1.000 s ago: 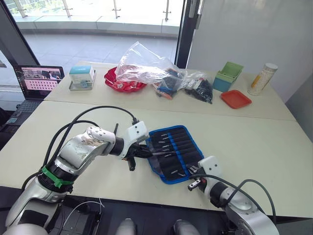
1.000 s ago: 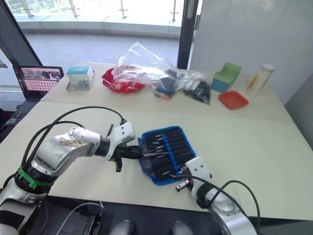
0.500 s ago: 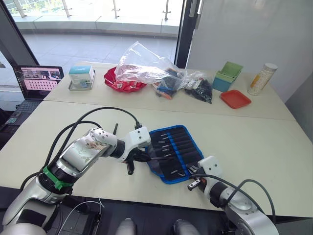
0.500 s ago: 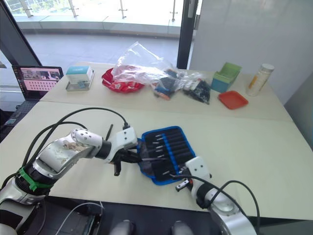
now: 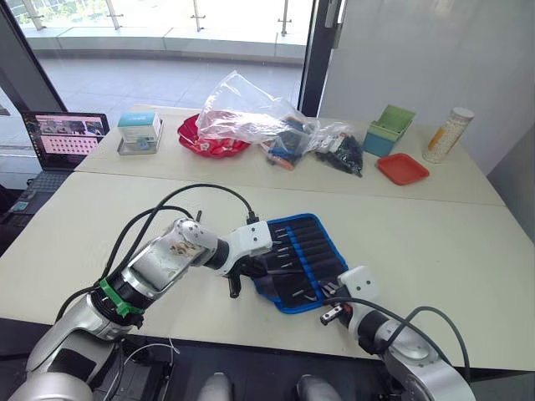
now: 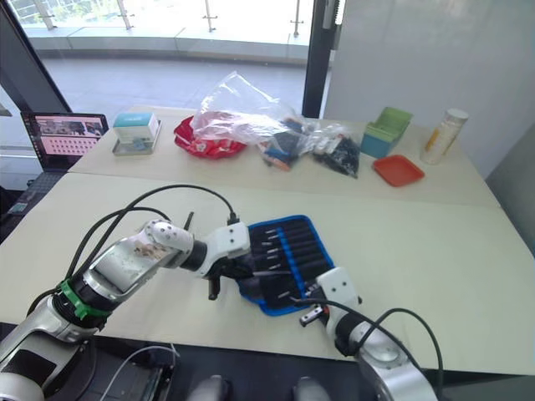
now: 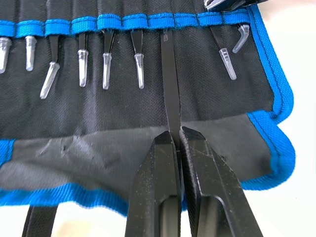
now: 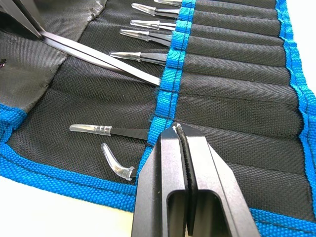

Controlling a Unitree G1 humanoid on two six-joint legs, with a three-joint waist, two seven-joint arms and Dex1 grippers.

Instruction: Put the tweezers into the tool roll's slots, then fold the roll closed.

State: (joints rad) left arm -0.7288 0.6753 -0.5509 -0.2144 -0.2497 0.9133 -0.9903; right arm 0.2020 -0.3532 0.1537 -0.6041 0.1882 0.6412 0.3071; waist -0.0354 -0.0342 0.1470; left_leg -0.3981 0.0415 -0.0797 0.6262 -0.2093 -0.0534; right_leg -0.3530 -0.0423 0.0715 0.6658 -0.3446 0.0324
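Black fabric with blue edging, the tool roll [image 5: 299,261] lies open on the desk [image 5: 435,242], most slots [image 7: 123,22] filled with capped tweezers [image 7: 81,61]. Left gripper [image 7: 176,140] fingers pinch one bare tweezer [image 7: 169,84], its end in a slot. Right gripper [image 8: 180,136] fingers are pressed together, holding nothing, over the roll's near end.
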